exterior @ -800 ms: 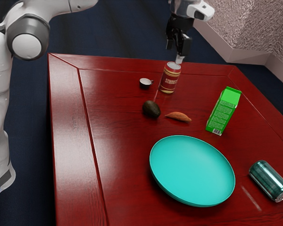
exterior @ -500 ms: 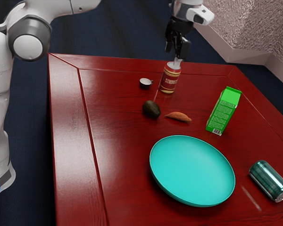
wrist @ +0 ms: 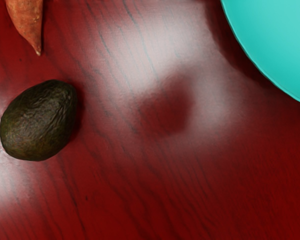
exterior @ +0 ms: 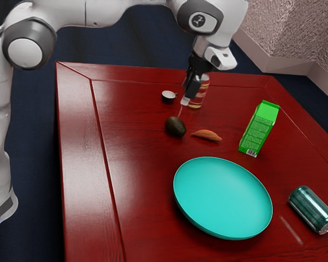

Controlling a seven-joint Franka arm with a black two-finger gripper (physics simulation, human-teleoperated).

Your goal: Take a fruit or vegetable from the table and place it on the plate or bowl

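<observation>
A dark avocado [exterior: 175,126] lies on the red table, with an orange sweet potato [exterior: 206,135] just to the exterior view's right of it. The teal plate [exterior: 223,196] sits nearer the front. My gripper [exterior: 186,100] hangs open and empty above the table, a little behind the avocado and in front of a red can. In the wrist view the avocado [wrist: 37,120] lies off to one side of my hand, the sweet potato's tip [wrist: 26,20] beyond it, and the plate's rim [wrist: 275,40] at the opposite corner.
A red can [exterior: 202,90] stands just behind the gripper, with a small metal cup [exterior: 168,96] beside it. A green carton [exterior: 258,128] stands upright at the exterior view's right. A green can [exterior: 312,209] lies on its side near the front right corner.
My hand has dropped from above the red can and come forward toward the avocado, with the wrist tilted. Nothing on the table has moved.
</observation>
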